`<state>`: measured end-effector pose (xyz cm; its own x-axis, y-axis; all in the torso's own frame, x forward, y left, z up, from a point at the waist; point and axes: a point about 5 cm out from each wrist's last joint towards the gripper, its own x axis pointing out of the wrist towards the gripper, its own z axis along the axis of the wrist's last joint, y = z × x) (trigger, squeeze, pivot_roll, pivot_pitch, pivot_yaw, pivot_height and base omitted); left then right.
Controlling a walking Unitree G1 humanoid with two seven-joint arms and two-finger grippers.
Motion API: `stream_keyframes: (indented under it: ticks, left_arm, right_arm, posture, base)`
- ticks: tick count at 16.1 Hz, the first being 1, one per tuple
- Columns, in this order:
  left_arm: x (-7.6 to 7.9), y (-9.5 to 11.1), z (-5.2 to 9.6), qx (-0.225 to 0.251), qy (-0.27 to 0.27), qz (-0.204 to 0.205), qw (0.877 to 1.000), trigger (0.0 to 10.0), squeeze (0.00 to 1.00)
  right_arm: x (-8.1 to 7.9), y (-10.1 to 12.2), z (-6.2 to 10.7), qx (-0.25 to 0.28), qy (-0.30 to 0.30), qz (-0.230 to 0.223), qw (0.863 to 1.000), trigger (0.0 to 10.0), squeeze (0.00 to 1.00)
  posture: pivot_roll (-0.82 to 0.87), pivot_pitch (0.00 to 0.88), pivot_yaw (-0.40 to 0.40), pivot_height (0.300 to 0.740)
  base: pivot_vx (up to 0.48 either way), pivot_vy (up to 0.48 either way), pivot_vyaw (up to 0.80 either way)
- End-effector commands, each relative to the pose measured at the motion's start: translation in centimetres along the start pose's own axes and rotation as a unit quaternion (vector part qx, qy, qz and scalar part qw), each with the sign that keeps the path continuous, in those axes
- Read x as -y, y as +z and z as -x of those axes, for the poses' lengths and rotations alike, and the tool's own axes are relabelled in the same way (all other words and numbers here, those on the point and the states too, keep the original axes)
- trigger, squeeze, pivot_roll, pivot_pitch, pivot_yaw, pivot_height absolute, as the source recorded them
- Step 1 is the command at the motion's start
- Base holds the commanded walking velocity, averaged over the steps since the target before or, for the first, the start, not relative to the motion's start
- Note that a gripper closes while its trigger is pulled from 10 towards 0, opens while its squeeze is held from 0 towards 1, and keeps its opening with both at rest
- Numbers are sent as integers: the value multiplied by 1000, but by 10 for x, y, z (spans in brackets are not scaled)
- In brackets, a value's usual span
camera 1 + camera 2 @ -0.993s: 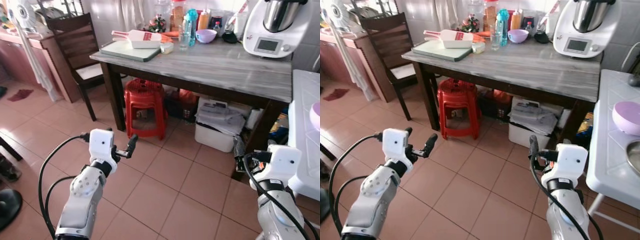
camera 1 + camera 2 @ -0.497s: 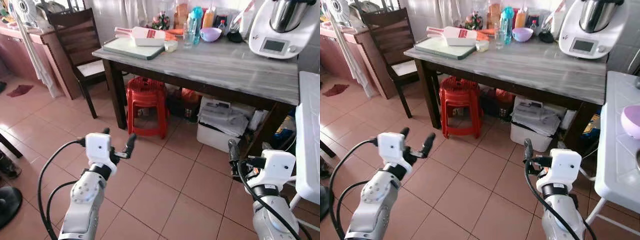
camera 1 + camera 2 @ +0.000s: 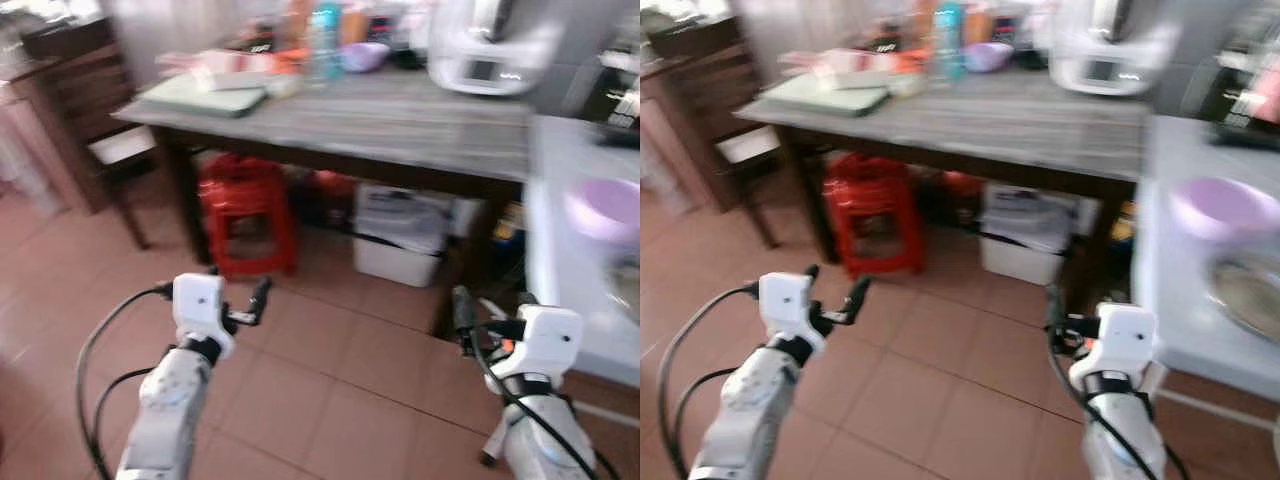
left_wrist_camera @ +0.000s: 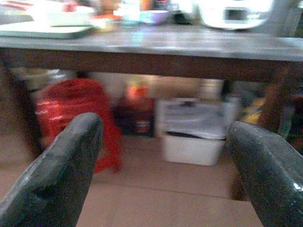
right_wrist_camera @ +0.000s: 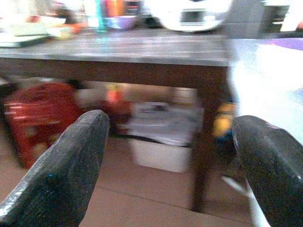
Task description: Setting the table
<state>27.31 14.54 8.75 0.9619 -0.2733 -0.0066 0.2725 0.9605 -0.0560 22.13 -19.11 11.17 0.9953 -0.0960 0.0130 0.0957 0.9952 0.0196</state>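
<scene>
Left eye view: blurred, and the whole scene sits shifted against half a second back, so the camera has swung to the robot's right; the things themselves have not moved.
Meaning for the task: more of the white counter point(image 3: 1160, 300) and its dishes now shows, so I judge the robot is turning toward them to fetch tableware; nothing is picked up yet.
Dark wooden chair point(image 3: 75, 120): far left, slatted back, beside the table.
Left gripper point(image 3: 240, 305): two long black fingers spread apart, empty, held at about table-top height, well above the terracotta floor tiles point(image 3: 330, 400).
Red plastic stool point(image 3: 245, 215): ribbed, tucked under the table.
Grey wood-grain table point(image 3: 400, 115): dark legs; pale green chopping board point(image 3: 205, 92), bottles and a white kitchen machine point(image 3: 485, 45) on top.
White plastic storage box point(image 3: 405, 240): under the table.
Right gripper point(image 3: 1052, 315): matte black fingers wide apart in the right wrist view, holding nothing.
Lilac plastic bowl point(image 3: 1220, 208): rounded, smooth, on the white counter at far right.
Steel bowl point(image 3: 1250, 295): shiny, just beside the lilac one.
</scene>
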Motion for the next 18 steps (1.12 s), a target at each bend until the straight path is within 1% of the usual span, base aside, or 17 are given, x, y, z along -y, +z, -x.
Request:
stream_keyframes:
  ticks: [1, 2, 8, 10, 17, 18]
  left_arm:
    - [-4, 1, 0, -6, 2, -9, 1000, 10000, 0]
    - [-4, 0, -1, -7, 1, -7, 1000, 10000, 0]
    - [-4, 1, -2, -8, -1, -7, 1000, 10000, 0]
    - [-4, 1, -3, -9, -3, -8, 1000, 10000, 0]
    - [-3, 3, -6, -10, -9, -11, 1000, 10000, 0]
    - [-3, 4, -6, -7, -10, -13, 1000, 10000, 0]
  right_arm:
    - [-2, 0, 0, 1, 3, -7, 1000, 10000, 0]
    - [-2, 0, 0, 0, 2, -8, 1000, 10000, 0]
    - [-3, -1, -1, -2, 2, -7, 1000, 10000, 0]
    - [-3, -2, -1, -6, -1, -15, 1000, 10000, 0]
    - [-3, -3, -1, -10, -5, -19, 1000, 10000, 0]
    - [-3, -4, -2, -11, -6, -20, 1000, 10000, 0]
  posture:
    - [-7, 0, 28, 740]
    - [-7, 0, 28, 740]
    - [-6, 0, 32, 740]
    - [-7, 0, 35, 740]
    - [-7, 0, 40, 740]
    - [-3, 2, 42, 740]
  base:
    - [0, -382, -500]
    - [0, -480, -413]
    - [0, -372, 0]
    - [0, -368, 0]
    - [0, -351, 0]
    - [0, 0, 0]
